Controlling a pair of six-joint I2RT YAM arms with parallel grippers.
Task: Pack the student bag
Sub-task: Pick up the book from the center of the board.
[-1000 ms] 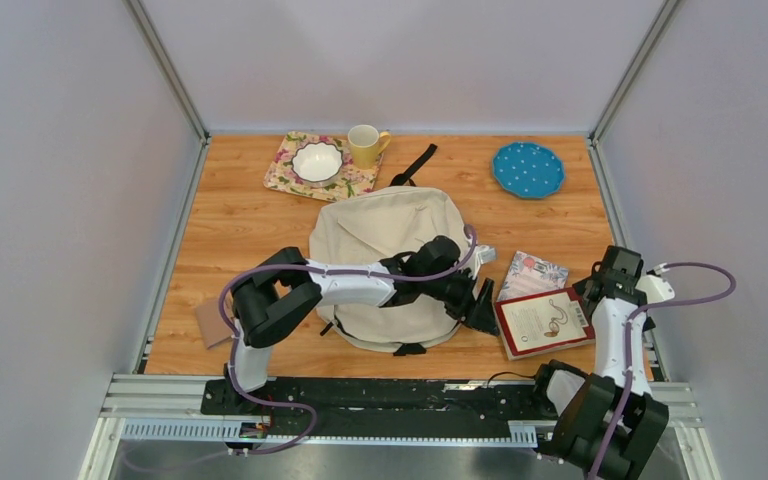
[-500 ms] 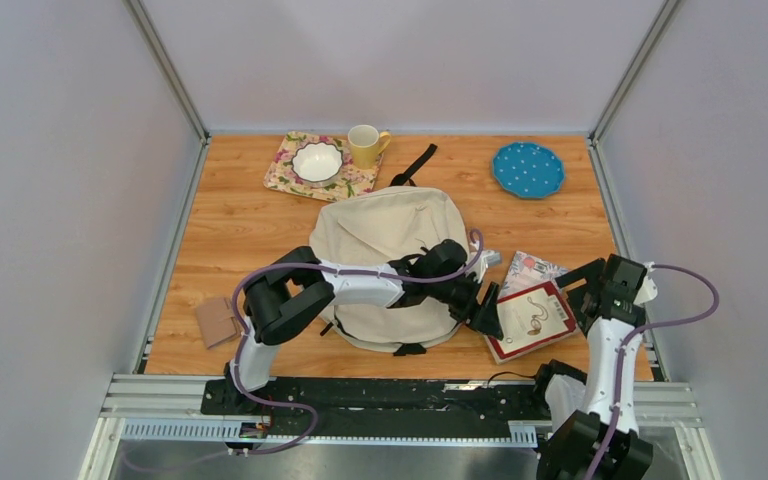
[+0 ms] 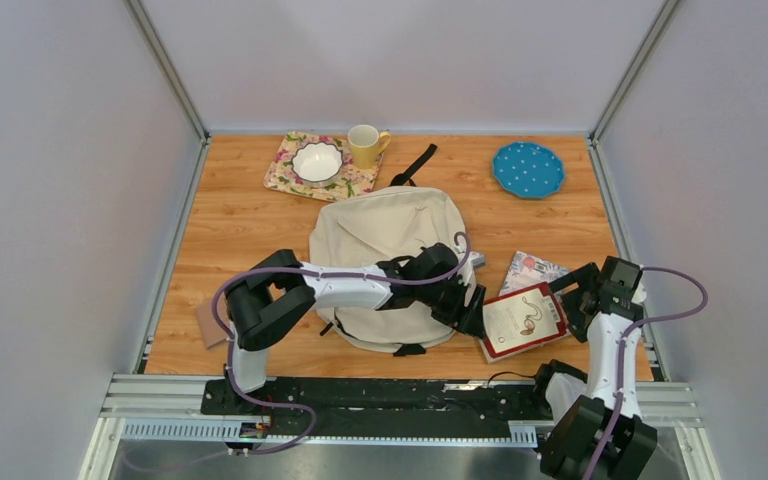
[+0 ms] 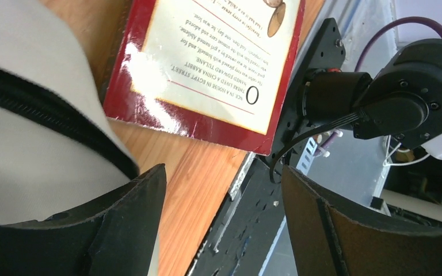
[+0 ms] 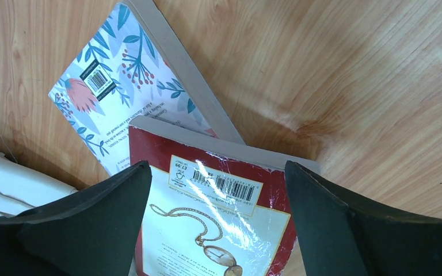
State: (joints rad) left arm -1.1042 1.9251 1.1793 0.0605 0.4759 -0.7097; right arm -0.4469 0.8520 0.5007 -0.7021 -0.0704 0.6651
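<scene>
Top external view: I see my left gripper (image 3: 472,312) spread wide, the student bag (image 3: 385,235) just beside one finger and stretching away behind it on the counter (image 3: 240,220). My right gripper (image 3: 568,296) (jaws equally wide) hovers over the red book (image 3: 520,320), which lies between both grippers and overlaps a floral book (image 3: 538,268) beyond.

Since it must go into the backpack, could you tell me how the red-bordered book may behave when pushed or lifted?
The red-bordered book has a glossy cover with glare, so it probably slides easily. It looks fairly thick, so likely not very light and only slightly bendy. It overlaps the floral book, which might drag along.
</scene>
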